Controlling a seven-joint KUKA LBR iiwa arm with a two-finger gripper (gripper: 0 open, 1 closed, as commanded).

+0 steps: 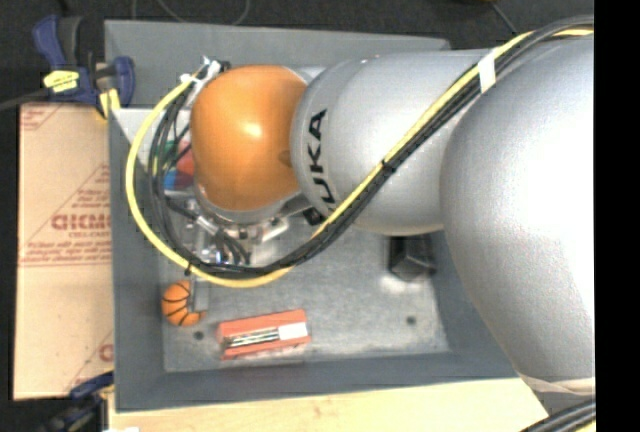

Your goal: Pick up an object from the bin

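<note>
Nothing's seen held yet. Gripper (pixel 198 282) is seen beside small orange ball (pixel 177 305), lower-left of bin (pixel 138 360); open/shut can't be told.

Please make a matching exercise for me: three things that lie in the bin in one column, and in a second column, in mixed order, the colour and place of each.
Things
1. small ball
2. flat box with a white label
3. block partly hidden under the arm

Colour and place
A. black, in the right half of the bin
B. orange, at the lower left of the floor
C. red, in the lower middle, just right of the ball

Pairs: 1-B, 2-C, 3-A
</note>
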